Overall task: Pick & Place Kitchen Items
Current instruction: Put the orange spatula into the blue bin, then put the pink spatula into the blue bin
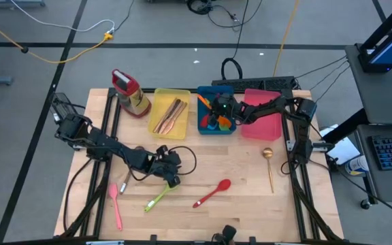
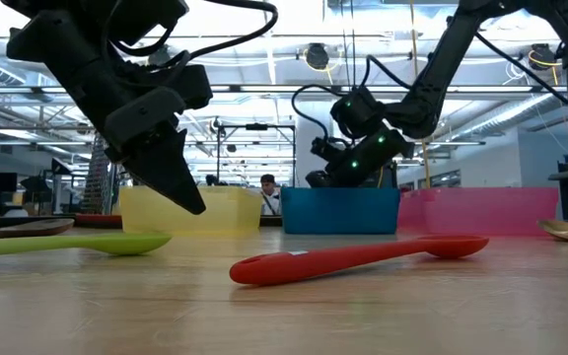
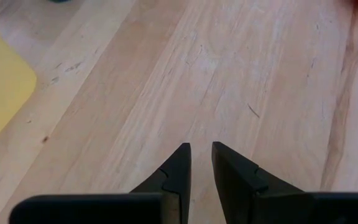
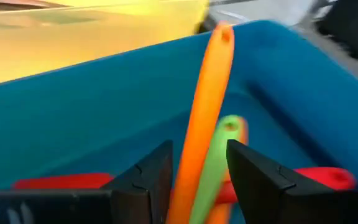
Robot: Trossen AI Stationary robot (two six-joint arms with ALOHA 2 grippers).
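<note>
My right gripper (image 1: pixel 218 117) reaches into the blue tray (image 1: pixel 207 130) at the back, with a long orange utensil (image 4: pixel 207 106) between its fingers. A green utensil (image 4: pixel 219 152) and a red one (image 4: pixel 61 182) lie in that tray. My left gripper (image 1: pixel 173 178) hovers above bare wood, its fingers (image 3: pixel 178 168) a narrow gap apart with nothing between them. Just beside it on the table lies a green spoon (image 1: pixel 158 197). A red spoon (image 1: pixel 213 192), a pink spatula (image 1: pixel 116 204) and a gold spoon (image 1: pixel 269 167) also lie flat on the table. Wooden spoons (image 1: pixel 170 116) rest in the yellow tray (image 1: pixel 182 131). My right gripper has the orange utensil's handle (image 4: pixel 188 186) between its two fingers, coming from the table's right side and slanting down. The utensil runs forward along the fingers, tilted up, and its free end (image 4: pixel 222 34) reaches the tray's far rim. The picture's edge cuts off the place of contact.
A pink tray (image 1: pixel 264 126) stands right of the blue one. A yellow-and-red bottle with a red cap (image 1: pixel 131 92) lies left of the yellow tray. Bare wood lies between the trays and the loose utensils.
</note>
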